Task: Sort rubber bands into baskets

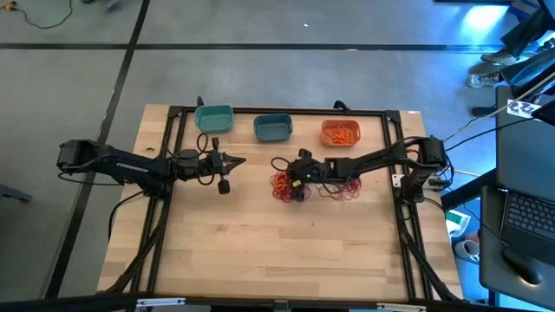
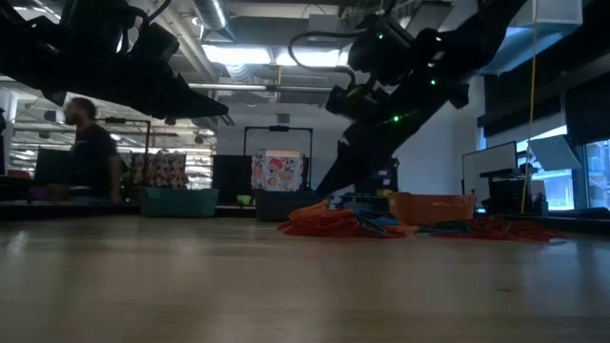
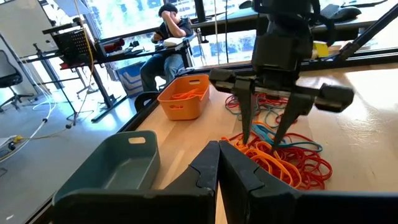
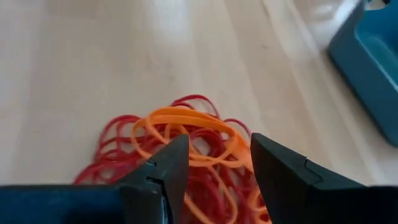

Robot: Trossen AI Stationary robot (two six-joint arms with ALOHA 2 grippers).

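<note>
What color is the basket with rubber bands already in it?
Orange. The orange basket holds orange rubber bands, clearest in the high view.

High view: overhead, facing straight down, covers the whole bench [image 1: 277, 251] and both arms. Low view: at bench-top height, facing level across the surface into the room. Left wrist view: faces across the bench toward the right tool [image 3: 264, 134] and the orange basket [image 3: 183, 96]. Right wrist view: close, facing down onto the rubber bands [image 4: 180, 146]. All four views share that pile.
</note>
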